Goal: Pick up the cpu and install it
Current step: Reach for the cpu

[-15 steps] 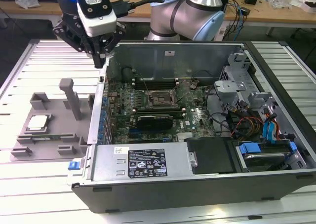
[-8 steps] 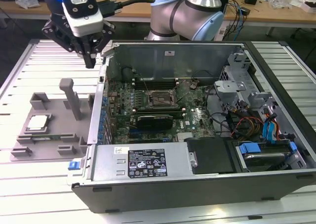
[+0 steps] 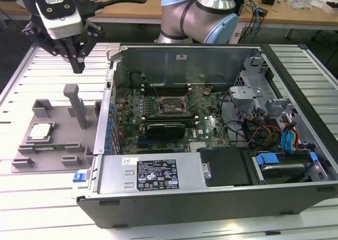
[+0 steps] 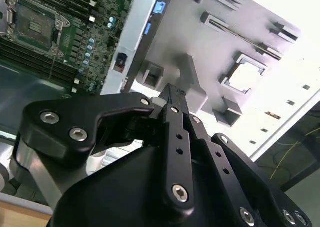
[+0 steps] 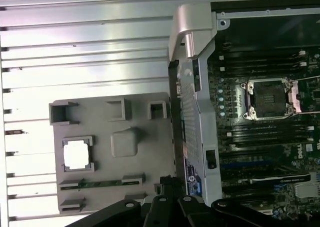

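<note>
Claw: the black two-fingered gripper point(image 3: 78, 66) hangs in the air above the grey plastic fixture point(image 3: 59, 145); its fingers taper together into one narrow tip with no gap seen between them; it grips nothing and touches nothing.
Nearest thing: the fixture's grey upright post point(image 3: 78, 105) stands just below the tip in the exterior view; a clear gap lies between them.
Cpu: the small flat square chip with a pale silvery top point(image 3: 40, 131) lies flat in a square recess of the fixture; it sits on the side of the post away from the case, well apart from the claw; in both wrist views it shows as a bright square in its frame point(image 4: 246, 77) point(image 5: 76, 154).
Fixture: it rests flat on the pale slatted metal table point(image 3: 16, 86), with several small slotted blocks around its edges.
Case: the open dark grey computer case point(image 3: 158, 197) lies on its side just beside the fixture, touching or nearly so; its green motherboard faces up.
Socket: the dark rectangular metal socket frame point(image 3: 170, 106) sits on that board, well apart from the fixture.
</note>
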### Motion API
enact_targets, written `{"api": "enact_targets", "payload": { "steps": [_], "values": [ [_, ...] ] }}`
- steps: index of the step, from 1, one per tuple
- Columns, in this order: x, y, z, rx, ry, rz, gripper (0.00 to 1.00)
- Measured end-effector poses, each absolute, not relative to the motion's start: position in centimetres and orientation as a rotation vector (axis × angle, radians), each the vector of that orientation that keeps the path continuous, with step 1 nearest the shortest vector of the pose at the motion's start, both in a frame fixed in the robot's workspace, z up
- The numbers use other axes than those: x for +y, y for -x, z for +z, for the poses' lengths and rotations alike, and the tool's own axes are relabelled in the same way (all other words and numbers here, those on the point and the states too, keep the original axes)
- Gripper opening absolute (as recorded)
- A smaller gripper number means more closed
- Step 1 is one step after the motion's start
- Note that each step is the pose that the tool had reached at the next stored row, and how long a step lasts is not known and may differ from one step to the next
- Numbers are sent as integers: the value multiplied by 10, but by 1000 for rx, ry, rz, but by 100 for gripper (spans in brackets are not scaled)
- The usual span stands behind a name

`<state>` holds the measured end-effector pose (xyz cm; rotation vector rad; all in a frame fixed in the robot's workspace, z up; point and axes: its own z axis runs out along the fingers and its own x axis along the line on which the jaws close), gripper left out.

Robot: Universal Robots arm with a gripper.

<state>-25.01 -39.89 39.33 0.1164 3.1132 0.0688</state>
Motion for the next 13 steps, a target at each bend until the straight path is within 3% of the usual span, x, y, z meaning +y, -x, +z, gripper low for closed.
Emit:
{"api": "enact_targets", "payload": {
  "steps": [13],
  "values": [
    [-399,294,393,3113,-116,69,11]
  ]
}}
